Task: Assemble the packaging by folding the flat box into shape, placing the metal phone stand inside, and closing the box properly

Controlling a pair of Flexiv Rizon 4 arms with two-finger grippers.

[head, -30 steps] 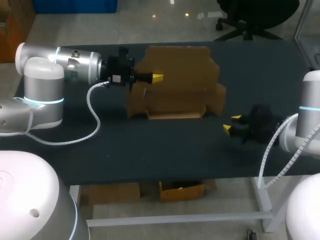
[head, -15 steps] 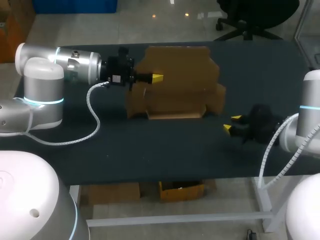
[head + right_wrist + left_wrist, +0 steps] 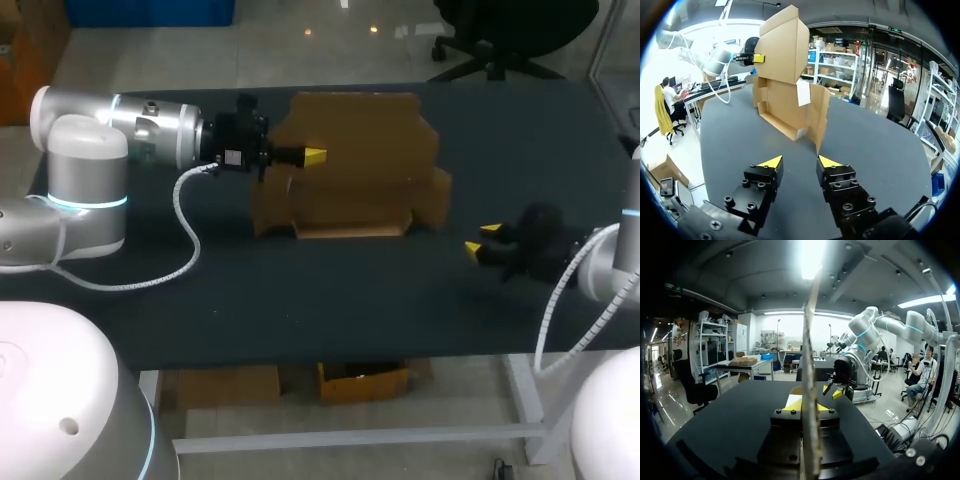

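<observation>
The half-folded cardboard box (image 3: 350, 165) stands on the far side of the table (image 3: 300, 300), its raised panel pinched by the left tool (image 3: 313, 155) (edge-on between both tips). The right tool (image 3: 481, 238), fingers parted and empty, sits near the box's right flap.

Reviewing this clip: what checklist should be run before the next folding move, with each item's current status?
1. Left gripper shut on a panel of the cardboard box: ok; the left wrist view shows the panel's edge between its fingers.
2. Held panel raised off the table: ok.
3. Right gripper open and empty: ok.
4. Right gripper clear of the box: ok; bare table lies between them.
5. Box folded into shape: not ok; some walls stand up, but no closed form.
6. Metal phone stand located: cannot tell; it shows in no view.
</observation>
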